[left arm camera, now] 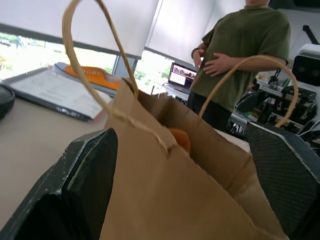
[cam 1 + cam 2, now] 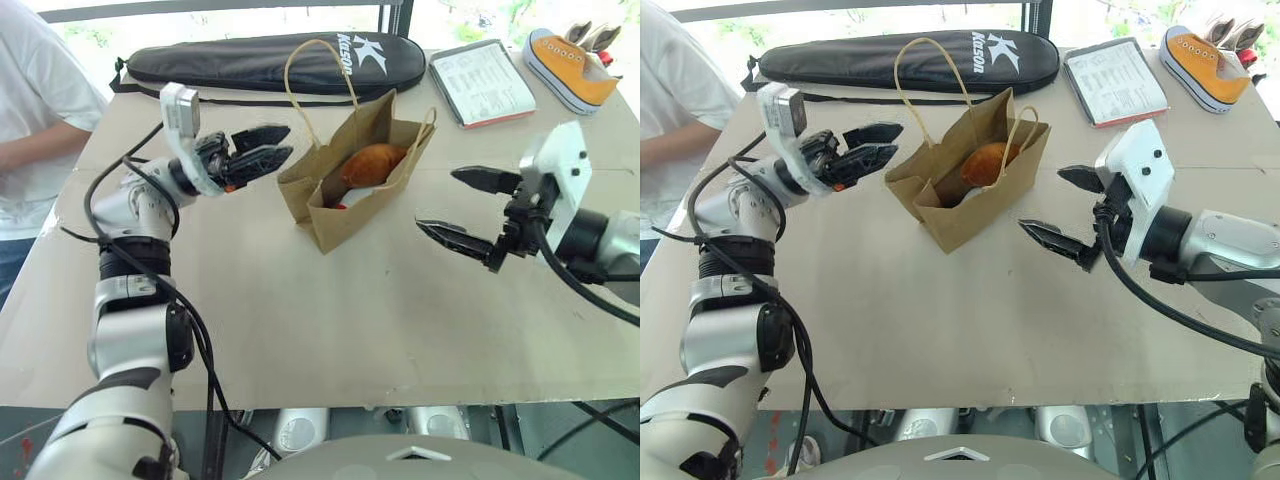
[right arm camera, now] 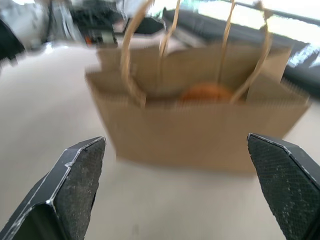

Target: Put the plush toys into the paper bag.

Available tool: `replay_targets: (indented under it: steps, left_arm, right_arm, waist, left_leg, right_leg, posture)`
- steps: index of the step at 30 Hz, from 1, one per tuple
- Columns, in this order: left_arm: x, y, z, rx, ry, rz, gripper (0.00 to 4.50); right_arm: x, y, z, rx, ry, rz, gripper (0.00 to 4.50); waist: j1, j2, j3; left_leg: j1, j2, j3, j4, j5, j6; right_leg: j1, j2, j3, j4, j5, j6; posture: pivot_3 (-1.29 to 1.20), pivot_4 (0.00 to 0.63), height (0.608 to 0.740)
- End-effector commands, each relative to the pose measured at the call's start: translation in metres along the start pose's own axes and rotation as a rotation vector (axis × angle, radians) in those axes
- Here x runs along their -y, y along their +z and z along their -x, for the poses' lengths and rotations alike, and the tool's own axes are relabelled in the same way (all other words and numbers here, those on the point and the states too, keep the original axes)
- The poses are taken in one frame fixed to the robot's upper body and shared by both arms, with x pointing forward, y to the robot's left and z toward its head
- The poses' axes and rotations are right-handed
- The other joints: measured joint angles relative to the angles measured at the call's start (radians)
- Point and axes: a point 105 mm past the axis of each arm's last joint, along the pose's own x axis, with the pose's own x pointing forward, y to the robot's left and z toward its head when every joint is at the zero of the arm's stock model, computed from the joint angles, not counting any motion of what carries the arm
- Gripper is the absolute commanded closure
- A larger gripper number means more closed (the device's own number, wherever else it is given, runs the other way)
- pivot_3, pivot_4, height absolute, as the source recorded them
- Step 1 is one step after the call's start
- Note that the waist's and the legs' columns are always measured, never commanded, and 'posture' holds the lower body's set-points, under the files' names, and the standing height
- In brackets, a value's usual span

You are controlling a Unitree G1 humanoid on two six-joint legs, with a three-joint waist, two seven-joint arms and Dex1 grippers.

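Paper bag (image 2: 345,205) upright, mouth up (brown plush toy (image 2: 372,163) inside).

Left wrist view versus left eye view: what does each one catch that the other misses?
Left wrist view alone: a person in a green shirt standing beyond the table, and a laptop behind. Left eye view alone: the long black racket case, a person in white at the table's edge, and both grippers, left and right, open on either side of the paper bag. Both share: the bag with a brown plush toy inside, the orange sneaker and the clipboard.
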Motion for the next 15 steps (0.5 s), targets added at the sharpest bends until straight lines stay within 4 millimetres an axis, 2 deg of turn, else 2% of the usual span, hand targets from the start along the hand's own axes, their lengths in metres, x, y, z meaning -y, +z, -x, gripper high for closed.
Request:
replay_targets:
  steps: [1, 4, 6, 7, 8, 11, 12, 15]
  left_arm:
    - [0.015, 0.010, 0.016, -0.013, -0.022, -0.027, 0.03]
    - [0.022, -0.006, 0.020, -0.082, -0.029, -0.010, 0.00]
    - [0.028, -0.014, 0.019, -0.107, -0.040, -0.008, 0.00]
    - [0.030, -0.017, 0.017, -0.119, -0.048, -0.014, 0.00]
    - [0.034, -0.019, 0.017, -0.133, -0.063, -0.021, 0.00]
    - [0.037, -0.024, 0.016, -0.164, -0.066, -0.036, 0.00]
    - [0.038, -0.024, 0.015, -0.166, -0.064, -0.037, 0.00]
    - [0.039, -0.032, 0.013, -0.207, -0.035, -0.088, 0.00]
  right_arm:
    - [-0.008, -0.006, 0.007, -0.046, 0.027, 0.054, 0.10]
    - [-0.012, -0.019, -0.003, -0.051, 0.048, 0.061, 0.84]
    - [-0.012, -0.031, -0.018, -0.064, 0.052, 0.080, 1.65]
    - [-0.012, -0.036, -0.027, -0.066, 0.057, 0.095, 2.33]
    - [-0.010, -0.040, -0.037, -0.057, 0.051, 0.108, 2.65]
    - [-0.002, -0.042, -0.064, -0.021, 0.031, 0.144, 4.12]
    - [0.003, -0.042, -0.074, -0.008, 0.020, 0.160, 4.45]
    - [0.007, -0.033, -0.096, 0.045, 0.032, 0.180, 4.45]
  waist:
    - [0.000, -0.001, 0.000]
    - [0.000, -0.001, 0.000]
    - [0.001, -0.001, 0.000]
    - [0.001, -0.001, 0.000]
    - [0.000, -0.001, 0.000]
    - [-0.001, -0.001, 0.000]
    - [-0.001, -0.001, 0.000]
    - [0.000, -0.001, 0.000]
  left_leg:
    - [0.000, 0.000, 0.000, 0.000, 0.000, 0.000]
    - [0.000, 0.000, 0.001, 0.000, 0.000, 0.000]
    - [0.001, 0.000, 0.001, 0.000, 0.000, 0.000]
    - [0.001, 0.000, 0.001, 0.000, 0.000, 0.000]
    - [0.001, 0.000, 0.001, 0.001, 0.000, 0.000]
    - [0.001, -0.001, 0.002, 0.001, 0.000, 0.000]
    - [0.001, 0.000, 0.002, 0.001, 0.000, 0.000]
    - [0.001, 0.000, 0.002, 0.001, 0.000, 0.000]
  right_leg:
    - [0.000, 0.000, 0.000, 0.000, 0.000, 0.000]
    - [0.001, 0.000, 0.001, -0.001, 0.000, 0.000]
    - [0.001, 0.000, 0.001, 0.000, 0.000, 0.000]
    - [0.001, 0.000, 0.001, 0.000, 0.000, 0.000]
    - [0.001, 0.000, 0.001, 0.000, 0.000, 0.000]
    - [0.001, 0.000, 0.001, 0.000, 0.000, 0.000]
    - [0.001, 0.000, 0.001, 0.000, 0.000, 0.000]
    - [0.001, 0.000, 0.001, 0.000, 0.000, 0.000]
  posture:
    - [0.00, 0.150, 0.740]
    - [0.00, 0.150, 0.740]
    - [0.00, 0.150, 0.740]
    - [0.00, 0.150, 0.740]
    - [0.00, 0.150, 0.740]
    - [0.00, 0.150, 0.740]
    - [0.00, 0.150, 0.740]
    - [0.00, 0.150, 0.740]
